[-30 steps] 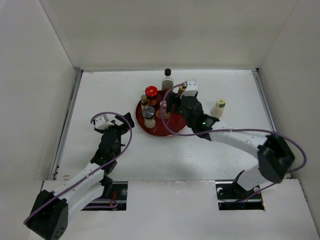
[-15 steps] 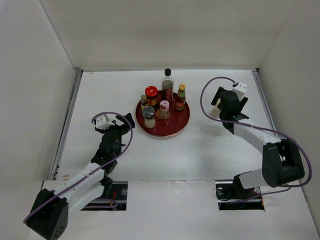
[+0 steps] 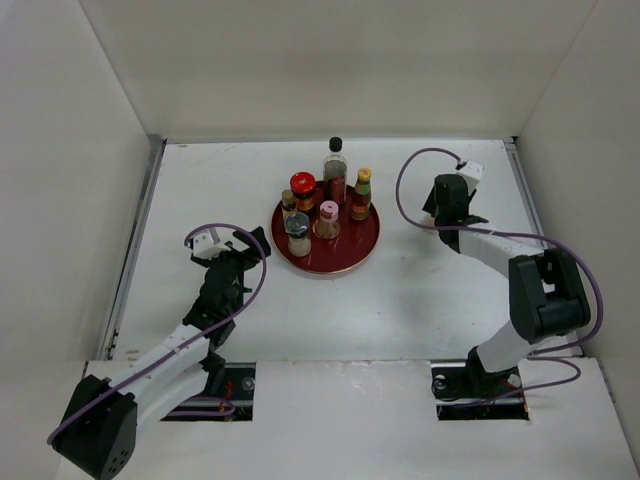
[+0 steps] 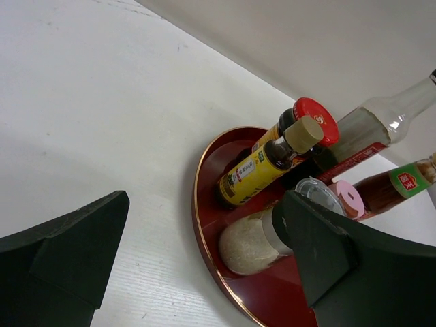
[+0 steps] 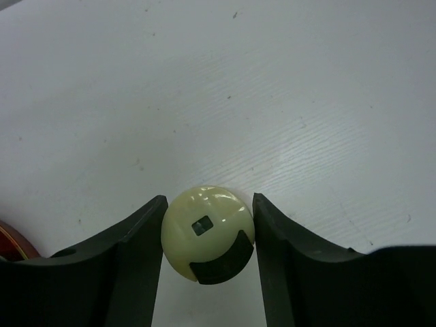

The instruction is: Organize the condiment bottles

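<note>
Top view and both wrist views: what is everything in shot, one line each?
tray: one, dark red, round, mid-table towards the back
tall bottle: one, clear with black cap, back of tray
jar: one, red lid, back left of tray
sauce bottles: two, yellowish caps, one at tray's right, the other at its left
pink shaker: one, pink cap, middle of tray
grey shaker: one, grey cap, front left of tray
cream shaker: one, cream, on the table right of the tray
table: one, white
arms: two, white and black, near edge
cables: two, purple, one per arm
left pincer: open, empty, left of tray
right pincer: closed on cream shaker
</note>
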Controlling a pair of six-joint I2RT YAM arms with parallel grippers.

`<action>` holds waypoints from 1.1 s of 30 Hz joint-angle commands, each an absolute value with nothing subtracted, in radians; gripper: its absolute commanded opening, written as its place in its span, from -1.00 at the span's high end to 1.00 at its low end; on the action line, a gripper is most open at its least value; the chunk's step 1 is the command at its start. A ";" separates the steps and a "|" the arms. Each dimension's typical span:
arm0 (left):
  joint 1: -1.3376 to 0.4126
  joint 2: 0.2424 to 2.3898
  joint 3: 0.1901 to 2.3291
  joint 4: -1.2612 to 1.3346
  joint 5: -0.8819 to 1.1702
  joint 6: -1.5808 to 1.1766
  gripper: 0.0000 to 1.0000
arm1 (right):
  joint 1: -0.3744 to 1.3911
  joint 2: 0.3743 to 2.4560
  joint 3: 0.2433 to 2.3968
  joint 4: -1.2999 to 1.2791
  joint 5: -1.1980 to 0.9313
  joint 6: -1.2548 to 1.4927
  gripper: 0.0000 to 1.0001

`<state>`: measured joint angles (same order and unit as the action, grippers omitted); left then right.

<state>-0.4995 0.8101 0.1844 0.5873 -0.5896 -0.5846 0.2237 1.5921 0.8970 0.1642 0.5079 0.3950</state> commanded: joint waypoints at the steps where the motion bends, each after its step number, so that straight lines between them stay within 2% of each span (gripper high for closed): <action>1: -0.496 0.814 0.195 0.623 -0.586 -0.595 -1.00 | 0.228 1.547 0.913 0.198 0.521 0.416 -0.02; 10: -0.493 0.853 0.213 0.615 -0.583 -0.597 -1.00 | 0.473 1.290 0.778 0.163 0.554 0.425 -0.03; 14: -0.495 0.862 0.218 0.604 -0.594 -0.598 -1.00 | 0.616 1.261 0.799 0.147 0.520 0.428 -0.04; 18: -0.490 0.874 0.221 0.600 -0.598 -0.600 -1.00 | 0.712 1.353 0.880 0.192 0.503 0.419 -0.05; 26: -0.479 0.850 0.222 0.571 -0.612 -0.612 -1.00 | 0.748 1.540 0.940 0.273 0.476 0.396 -0.08; 33: -0.458 0.884 0.238 0.534 -0.609 -0.653 -1.00 | 0.760 1.592 0.928 0.295 0.482 0.385 -0.26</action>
